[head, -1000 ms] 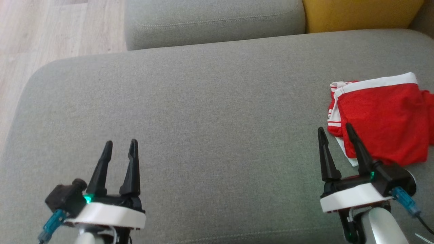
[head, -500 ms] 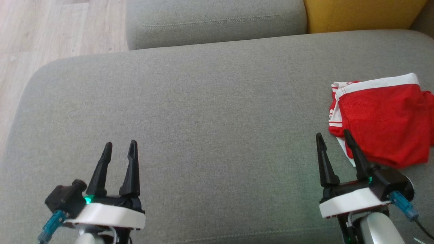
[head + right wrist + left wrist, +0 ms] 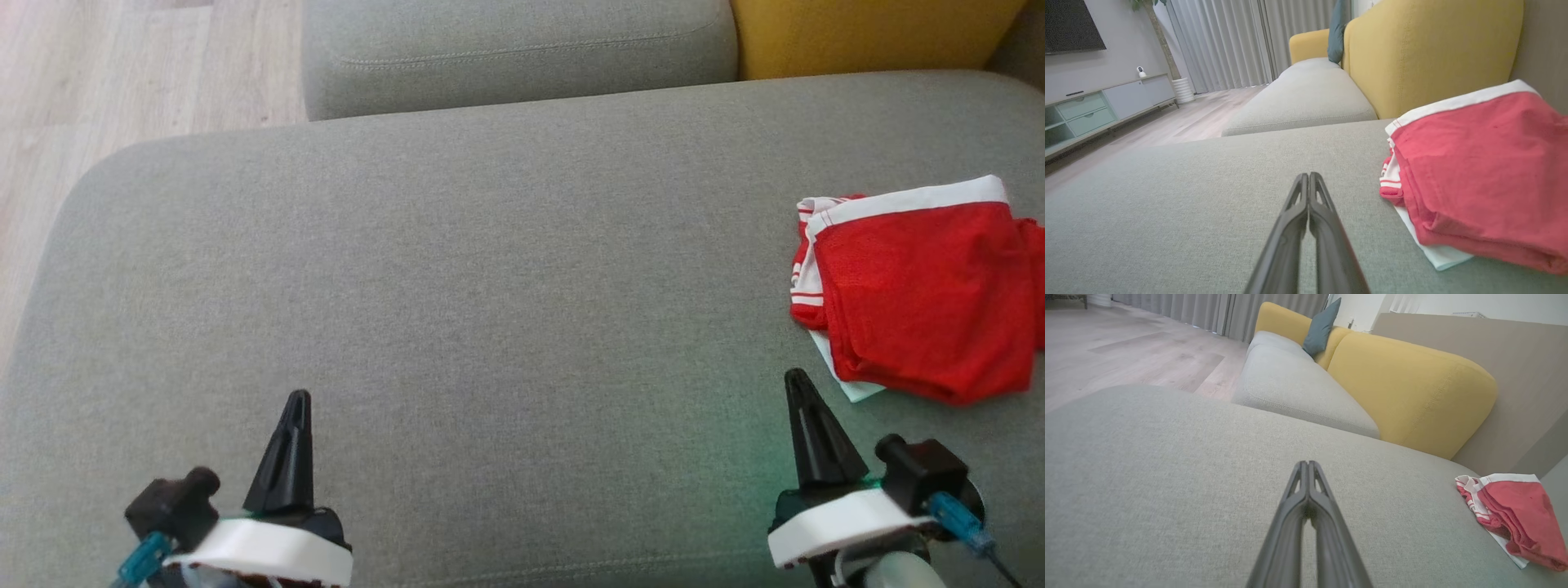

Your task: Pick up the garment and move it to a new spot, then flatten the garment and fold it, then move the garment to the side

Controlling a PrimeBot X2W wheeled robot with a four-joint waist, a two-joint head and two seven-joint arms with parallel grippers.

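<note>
Nearest to the robot, the left gripper [image 3: 299, 398] hung over the near left part of the grey seat cushion [image 3: 490, 269], its two dark fingers pressed together into a single point with nothing between them. The right gripper [image 3: 798, 377] sat over the near right part of the same cushion, likewise closed tight and empty, its tip pointing away from the robot. Just beyond it and a little to its right, not touching it, lay the red shorts [image 3: 922, 302], folded into a thick, slightly rumpled stack against the cushion's right edge. Their white waistband ran along the far side, with red-and-white striped trim on the left side and a white corner poking out underneath at the near left. Farther off, past the cushion's far edge, came a second grey seat cushion [image 3: 514, 49], with a yellow backrest [image 3: 865, 33] to its right. A teal pillow [image 3: 1319, 328] leaned on that backrest, and pale wooden floor [image 3: 122, 73] stretched away to the left.
</note>
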